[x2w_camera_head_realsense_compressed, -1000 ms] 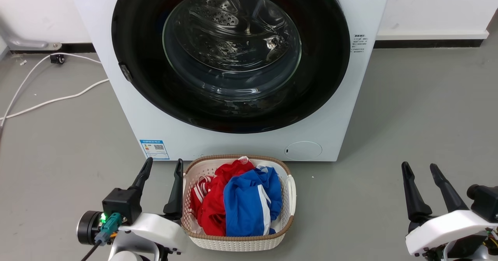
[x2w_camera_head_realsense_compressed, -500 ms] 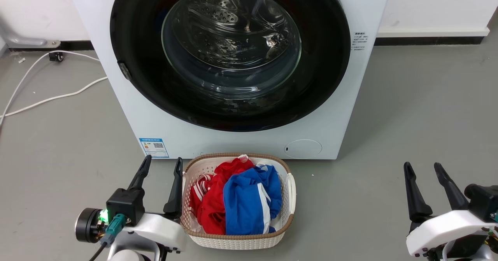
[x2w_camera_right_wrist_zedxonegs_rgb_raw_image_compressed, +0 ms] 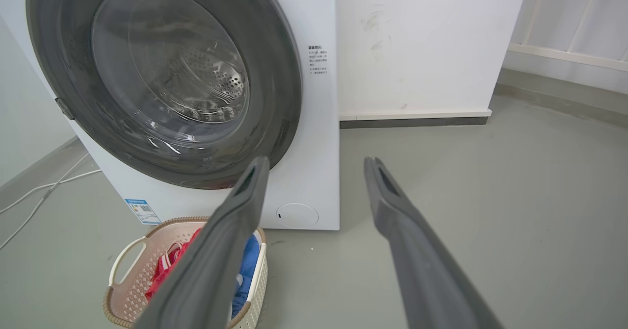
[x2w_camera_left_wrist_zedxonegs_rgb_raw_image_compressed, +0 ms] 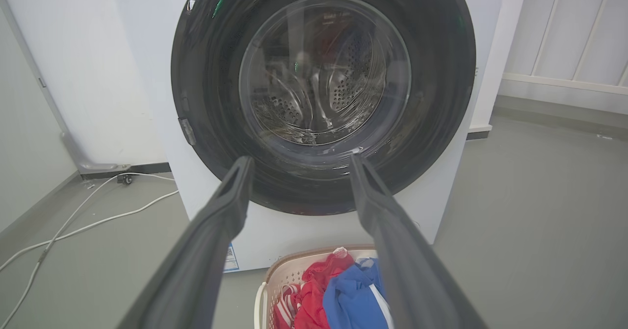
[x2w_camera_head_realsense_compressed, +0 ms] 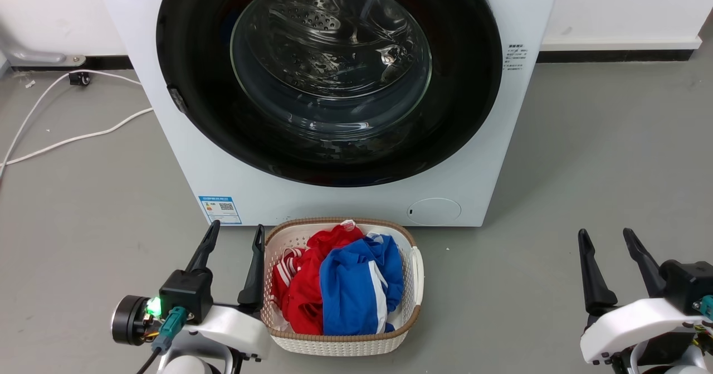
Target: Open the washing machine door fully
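As no part of the opening stroke is done, treat the task as standing at its start. Reading the head view from left to right:

1. Thin white cable (x2w_camera_head_realsense_compressed: 72,140): lies loose on the grey floor at 9 o'clock of the machine, well apart from both arms.
2. Left pincer (x2w_camera_head_realsense_compressed: 237,227): at 7 o'clock of the view. Its two long dark fingers are apart and hold nothing, with the tips aimed toward 12 o'clock. It stands just beside the left rim of the basket and well short of the machine.
3. Cream perforated plastic basket (x2w_camera_head_realsense_compressed: 416,273): on the floor at 6 o'clock of the machine, near its front. It carries a red garment (x2w_camera_head_realsense_compressed: 303,290) and a blue garment (x2w_camera_head_realsense_compressed: 353,290).
4. Big white boxy washing machine (x2w_camera_head_realsense_compressed: 184,156): fills the upper centre.
   - The large round glossy black washing machine door (x2w_camera_head_realsense_compressed: 189,56) sits shut against the front, and the steel drum shows through its clear glass bowl.
   - A small grey tab (x2w_camera_head_realsense_compressed: 177,100) sits at 8 o'clock on the door rim. Whether it is a catch or a hinge part cannot be told.
   - A blue label (x2w_camera_head_realsense_compressed: 220,209) is at 7 o'clock of the door and a round flap (x2w_camera_head_realsense_compressed: 434,211) at 5 o'clock.
5. Right pincer (x2w_camera_head_realsense_compressed: 606,233): at 4 o'clock of the view, fingers apart and empty, well apart from machine and basket.

Remaining work, as judged:
- Bring one pincer to the door edge.
- Release the door.
- Swing it through its whole arc.

The basket stands close below the door. Check that the moving arm clears it.
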